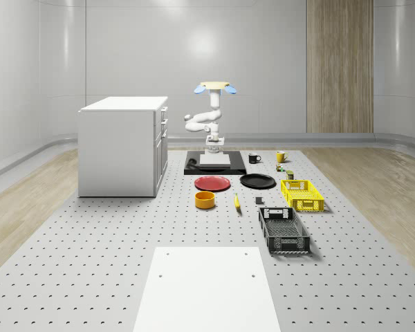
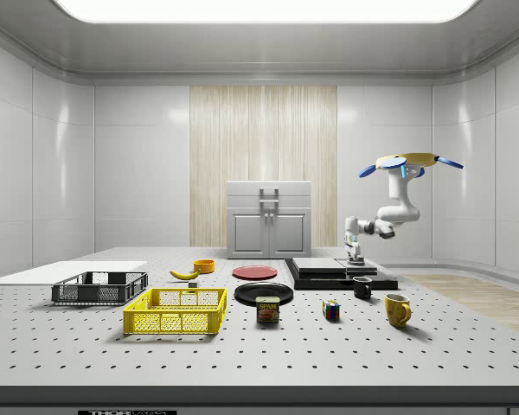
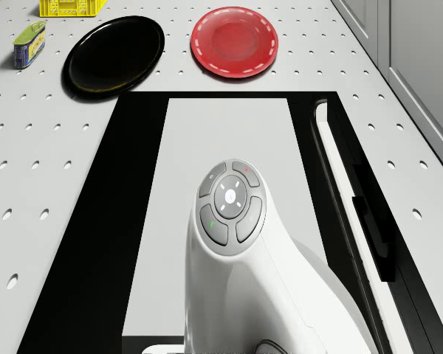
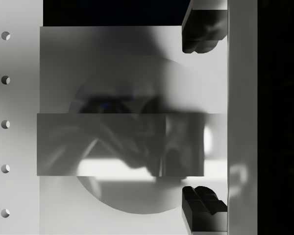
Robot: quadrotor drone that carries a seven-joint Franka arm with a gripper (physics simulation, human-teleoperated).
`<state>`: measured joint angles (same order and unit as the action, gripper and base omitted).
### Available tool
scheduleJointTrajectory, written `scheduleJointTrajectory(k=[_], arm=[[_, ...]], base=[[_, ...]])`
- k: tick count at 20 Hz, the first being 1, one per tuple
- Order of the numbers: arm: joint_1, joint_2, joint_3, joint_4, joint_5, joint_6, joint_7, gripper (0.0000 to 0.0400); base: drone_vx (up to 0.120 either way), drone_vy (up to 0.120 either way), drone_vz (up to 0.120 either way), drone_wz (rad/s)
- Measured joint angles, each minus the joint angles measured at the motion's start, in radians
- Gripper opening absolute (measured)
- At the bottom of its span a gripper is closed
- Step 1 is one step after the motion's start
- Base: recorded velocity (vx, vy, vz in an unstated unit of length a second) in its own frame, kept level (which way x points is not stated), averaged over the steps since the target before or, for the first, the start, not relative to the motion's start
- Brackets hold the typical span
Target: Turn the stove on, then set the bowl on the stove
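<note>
**Hand low over stove, bowl well off**

I hover the drone [image 1: 215,88] above the stove [image 1: 191,168]. Hand [image 4: 204,117] points down close over its plate, fingers [image 4: 202,32] apart, gripping nothing. Orange bowl [image 1: 205,200] sits on the tabletop [image 1: 90,235], beyond the red plate [image 1: 212,182], well apart from hand.

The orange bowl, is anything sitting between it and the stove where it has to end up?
Yes. The red plate lies on the table between the orange bowl and the stove. The drone hovers over the stove, its hand low above the plate surface.
</note>
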<state>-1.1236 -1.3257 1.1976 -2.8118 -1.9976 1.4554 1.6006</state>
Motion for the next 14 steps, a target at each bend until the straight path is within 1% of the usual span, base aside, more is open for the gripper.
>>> scheduleJointTrajectory(k=[14], arm=[[-0.032,-0.025,-0.006,0.012,0.001,0.031,0.023,0.0400]], base=[[0.000,0.000,0.000,0.000]])
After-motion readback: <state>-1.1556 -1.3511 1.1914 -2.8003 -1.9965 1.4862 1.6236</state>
